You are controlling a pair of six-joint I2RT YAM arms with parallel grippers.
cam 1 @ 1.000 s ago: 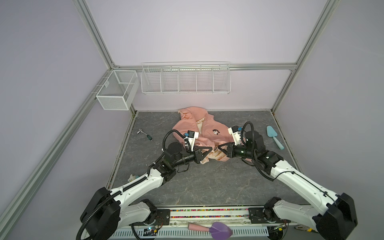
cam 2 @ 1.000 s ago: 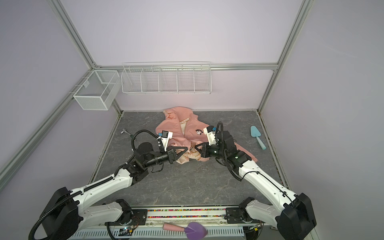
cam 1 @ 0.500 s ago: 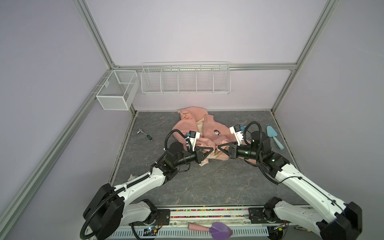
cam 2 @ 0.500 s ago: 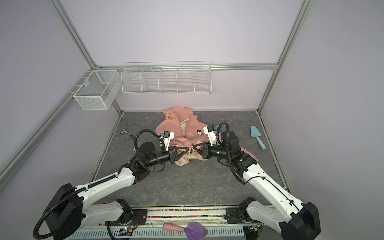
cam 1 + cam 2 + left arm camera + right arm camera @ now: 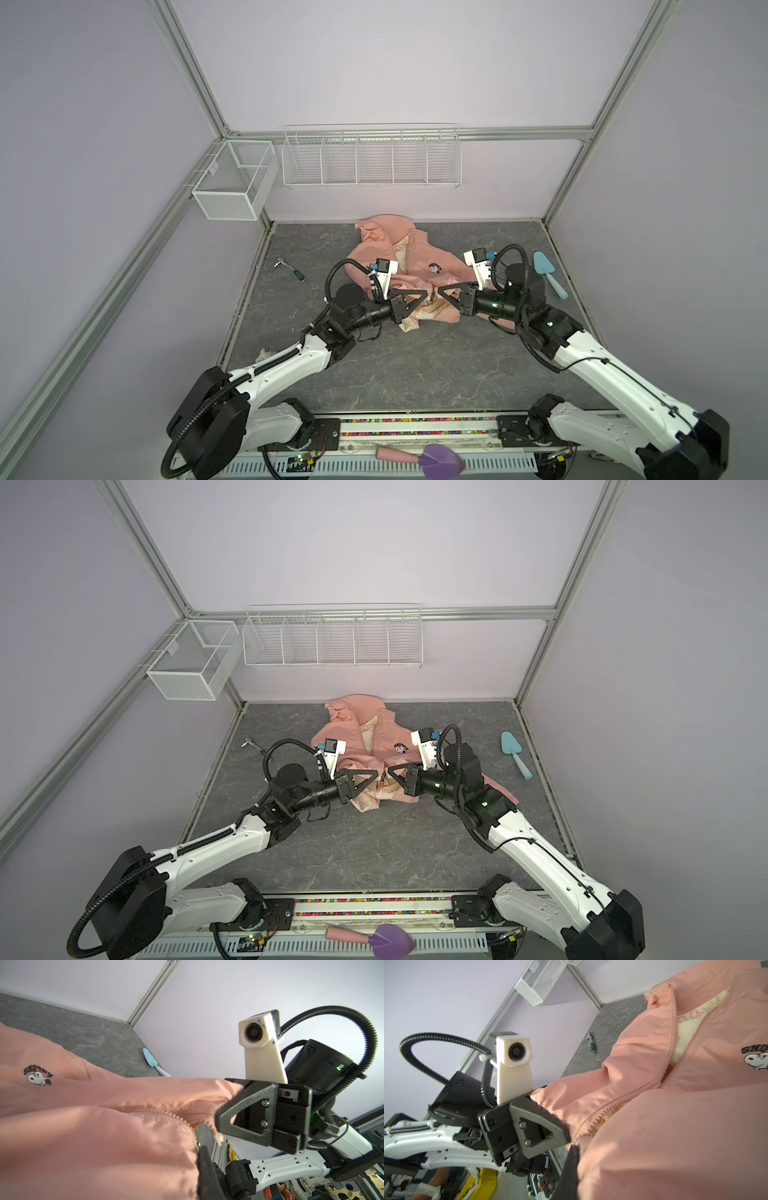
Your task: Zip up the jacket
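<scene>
At the lower front of the jacket [image 5: 419, 254], the left claw [image 5: 427, 294] and the right claw [image 5: 440, 289] each clamp fabric beside the open zip [image 5: 162, 1113].

Even, soft, bright light; faint shadows; wide-angle edge bending; near jacket [image 5: 93, 1157] blurred.
</scene>
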